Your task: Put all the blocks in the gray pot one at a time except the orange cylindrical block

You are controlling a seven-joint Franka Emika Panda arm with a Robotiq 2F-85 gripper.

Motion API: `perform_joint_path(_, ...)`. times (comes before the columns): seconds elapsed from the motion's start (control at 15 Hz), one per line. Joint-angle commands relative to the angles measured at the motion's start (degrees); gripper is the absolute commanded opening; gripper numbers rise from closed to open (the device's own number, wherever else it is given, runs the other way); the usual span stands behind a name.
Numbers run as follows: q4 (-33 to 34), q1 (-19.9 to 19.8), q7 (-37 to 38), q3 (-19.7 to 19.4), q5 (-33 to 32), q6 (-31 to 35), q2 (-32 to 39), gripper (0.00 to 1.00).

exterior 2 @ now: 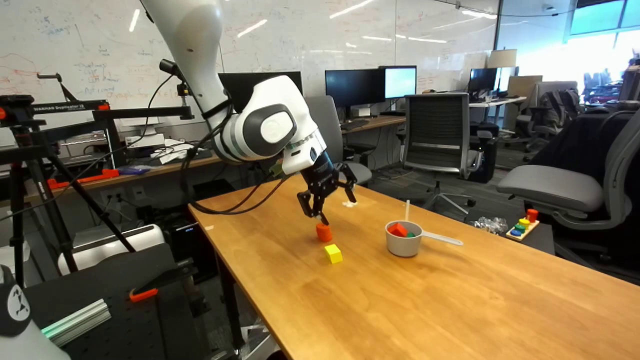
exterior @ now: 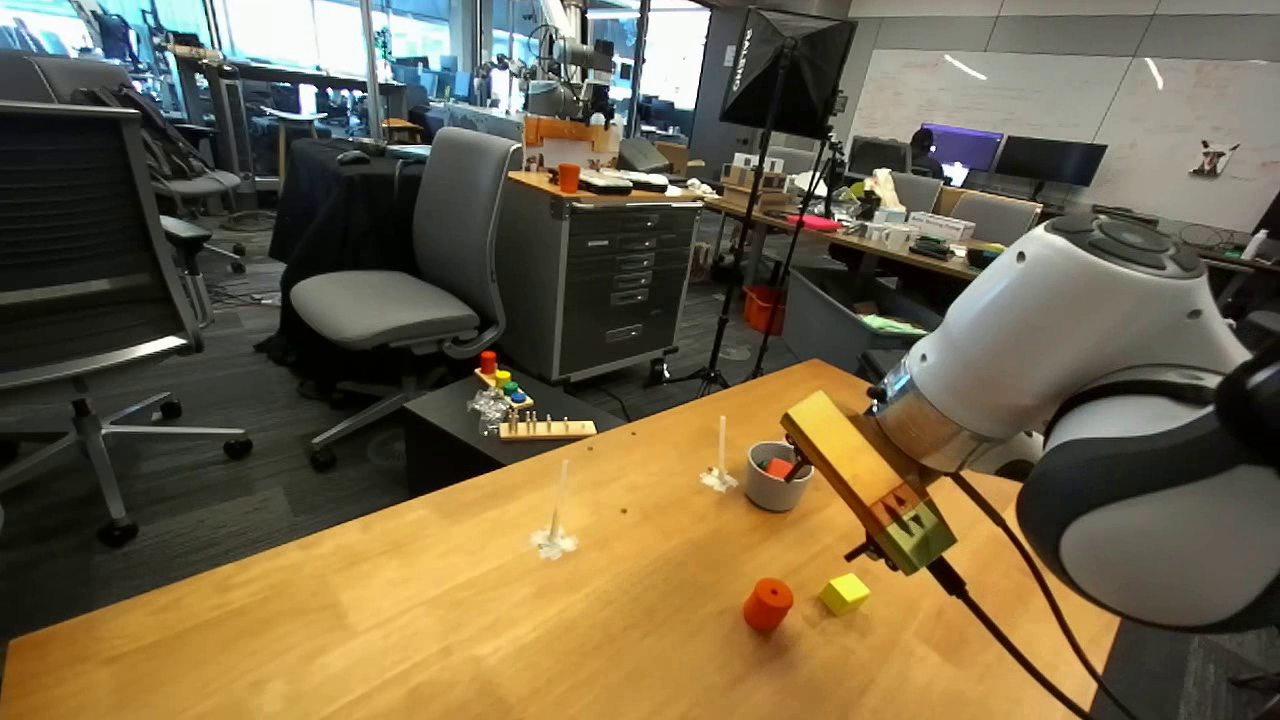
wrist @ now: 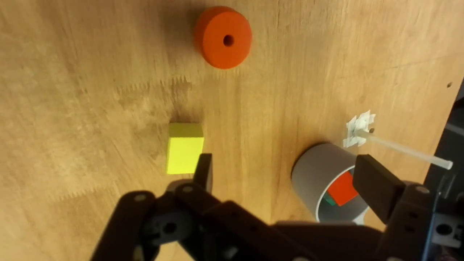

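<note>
End effector (wrist: 285,159) spread; orange cylinder (exterior: 768,606) upright.

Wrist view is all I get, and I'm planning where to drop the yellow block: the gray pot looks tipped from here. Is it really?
Observer: No. In both exterior views the gray pot stands upright on the table.
Operator: Good. Does anything jut from it that I can barely make out?
Observer: Yes, a long handle. In an exterior view it runs out on the side away from the yellow block.
Operator: Understood. I have one thin stick beside the pot. Any others?
Observer: Yes. In an exterior view a second stick stands on the table, farther from the pot than yours.
</note>
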Motion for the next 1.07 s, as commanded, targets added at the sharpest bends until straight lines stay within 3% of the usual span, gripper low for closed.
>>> perform_joint_path(0.0, -0.87, 2.66, 5.92, -1.16, 7.70, 1.11, 1.91, 1.00)
perform_joint_path(0.53, -2.49, 4.50, 17.90, -0.06, 17.38, -0.89, 2.63, 1.00)
perform_joint_path(1.0, -2.70, 1.67, 22.55, 2.78, 15.55, -0.53, 3.22, 1.00)
